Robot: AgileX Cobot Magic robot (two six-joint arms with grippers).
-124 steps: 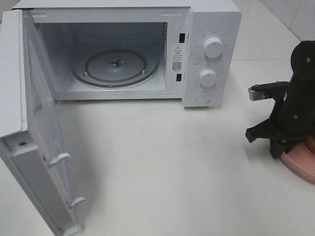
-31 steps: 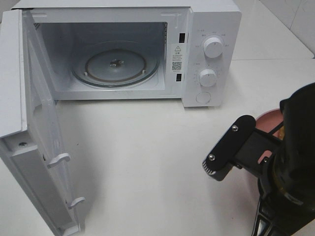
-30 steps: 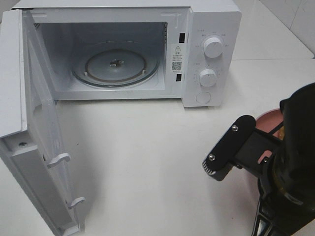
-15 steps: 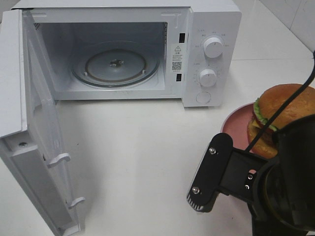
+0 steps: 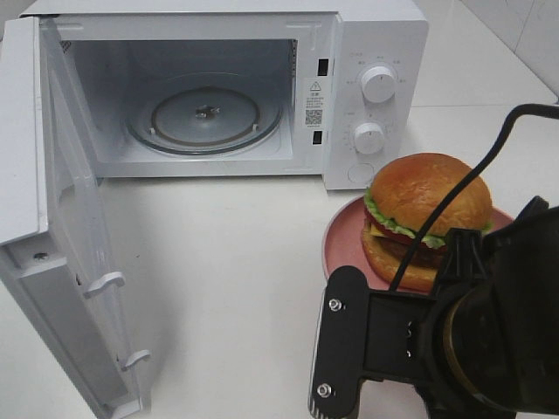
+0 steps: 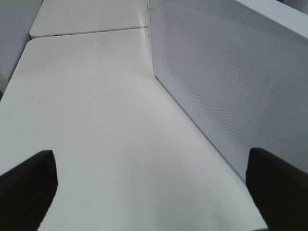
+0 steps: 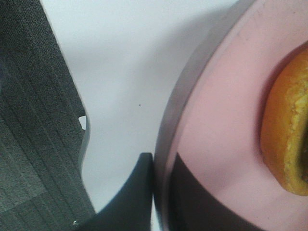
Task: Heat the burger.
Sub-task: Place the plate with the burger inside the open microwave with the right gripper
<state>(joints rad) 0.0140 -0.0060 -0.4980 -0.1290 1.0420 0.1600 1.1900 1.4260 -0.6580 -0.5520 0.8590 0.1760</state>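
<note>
The burger (image 5: pixel 428 205), with a glossy bun, lettuce, tomato and cheese, sits on a round pink plate (image 5: pixel 345 236) at the right, in front of the microwave's control panel. My right gripper (image 7: pixel 162 187) is shut on the plate's rim, one finger under it and one on its top face. The bun's edge (image 7: pixel 288 139) shows on the plate (image 7: pixel 216 120) in the right wrist view. In the high view the right arm's black body hides this grip. My left gripper (image 6: pixel 154 192) is open, its dark fingertips (image 6: pixel 26 187) wide apart over bare table, and it is out of the high view.
The white microwave (image 5: pixel 376 52) stands at the back, its door (image 5: pixel 61 262) swung wide to the left and its glass turntable (image 5: pixel 205 113) bare. The door's perforated panel (image 6: pixel 231 86) runs beside my left gripper. Dark floor (image 7: pixel 33 120) lies beyond the table edge.
My right arm has carried the plate with the burger leftward, toward the microwave, and the burger has come fully into view. The left gripper stays open.
</note>
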